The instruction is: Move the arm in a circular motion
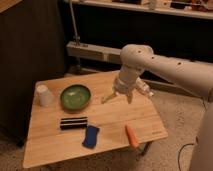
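Table (50,150): wooden.
White cup (44,95): far left.
Green bowl (75,96): just beside the cup.
Black bar (73,123): in front of the bowl.
Blue sponge (91,136): near the bar.
My pincer (117,98): over the table right of the bowl, fingers apart, empty.
Orange stick (132,136): front right.
My arm (165,67): white, reaching in from the right.

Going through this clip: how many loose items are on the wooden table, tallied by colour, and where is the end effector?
White: 1, cup
Green: 1, bowl
Black: 1, bar
Blue: 1, pad
Orange: 1, stick
Total: 5
The arm holds its end effector open over the table near the bowl, gripping nothing.
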`<state>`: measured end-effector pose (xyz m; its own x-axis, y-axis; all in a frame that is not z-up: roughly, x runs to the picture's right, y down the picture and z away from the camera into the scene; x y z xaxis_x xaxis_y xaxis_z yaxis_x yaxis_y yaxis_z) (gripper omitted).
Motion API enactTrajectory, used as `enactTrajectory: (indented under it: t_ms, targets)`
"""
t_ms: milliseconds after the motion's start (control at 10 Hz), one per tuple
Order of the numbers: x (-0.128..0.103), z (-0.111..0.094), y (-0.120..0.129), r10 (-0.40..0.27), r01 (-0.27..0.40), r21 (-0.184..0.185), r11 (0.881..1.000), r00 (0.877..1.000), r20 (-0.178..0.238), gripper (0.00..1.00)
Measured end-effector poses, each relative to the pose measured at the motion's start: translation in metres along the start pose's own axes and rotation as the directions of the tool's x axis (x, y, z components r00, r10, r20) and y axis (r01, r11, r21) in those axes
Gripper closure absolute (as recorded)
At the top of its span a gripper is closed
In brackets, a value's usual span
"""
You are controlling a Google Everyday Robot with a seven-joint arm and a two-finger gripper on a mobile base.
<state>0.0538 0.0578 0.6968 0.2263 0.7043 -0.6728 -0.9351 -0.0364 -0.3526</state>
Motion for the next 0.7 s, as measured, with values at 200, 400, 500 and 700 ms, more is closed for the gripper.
enactTrajectory:
  t_ms: [200, 400, 500, 700]
  targets:
    - [0.000, 0.000, 0.000, -0.001, 0.001, 0.000, 1.000, 1.000, 0.003, 0.20]
    - [0.002, -0.001, 0.011, -0.064, 0.064, -0.008, 0.998, 0.998, 0.004, 0.20]
    - [0.004, 0.003, 0.024, -0.121, 0.121, -0.009, 0.993, 0.993, -0.002, 0.20]
    - [0.003, 0.014, 0.071, -0.249, 0.249, -0.002, 0.969, 0.968, 0.016, 0.20]
